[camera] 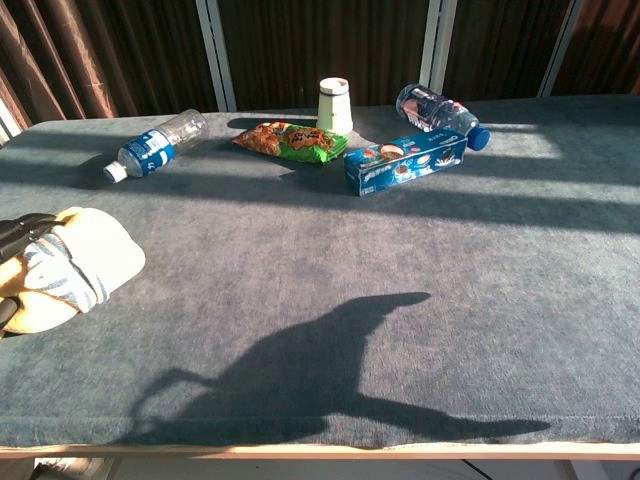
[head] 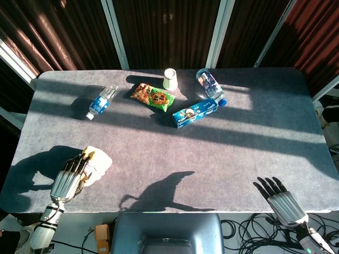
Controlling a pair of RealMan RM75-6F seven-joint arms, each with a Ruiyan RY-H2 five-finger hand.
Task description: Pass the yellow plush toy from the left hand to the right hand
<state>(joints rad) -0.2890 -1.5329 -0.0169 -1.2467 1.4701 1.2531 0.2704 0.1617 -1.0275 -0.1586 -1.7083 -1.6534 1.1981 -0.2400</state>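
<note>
**Toy at left robot hand, handover not started**

Left robot hand (head: 74, 172) sat at the near-left of the table (head: 212, 159), fingers laid over the yellow plush toy (head: 98, 163). Toy rested on the table surface under that hand; in the chest view it showed as a pale rounded lump at the left edge (camera: 85, 262) with dark fingers (camera: 22, 232) lying over its left side. Fingers looked draped over it, but whether they were truly closed around it I could not tell from either view.

Handling, as a judgement: plush looked soft, light, squashy, not fragile, not slippery. It would deform under a grip, so take it around the bulky middle, leaving one end sticking out free for the other hand to grab.

Right robot hand (head: 279, 200) hung at the near-right edge of the table, well apart from the toy, fingers straight and spread, holding nothing.

Counts, left to right along the far side: two water bottles, one lying far left (head: 102, 101) and one far right (head: 211, 86); one snack bag (head: 153, 97); one white paper cup (head: 170, 79), upside down; one blue box (head: 195, 112). One plush toy. Two robot hands.
</note>
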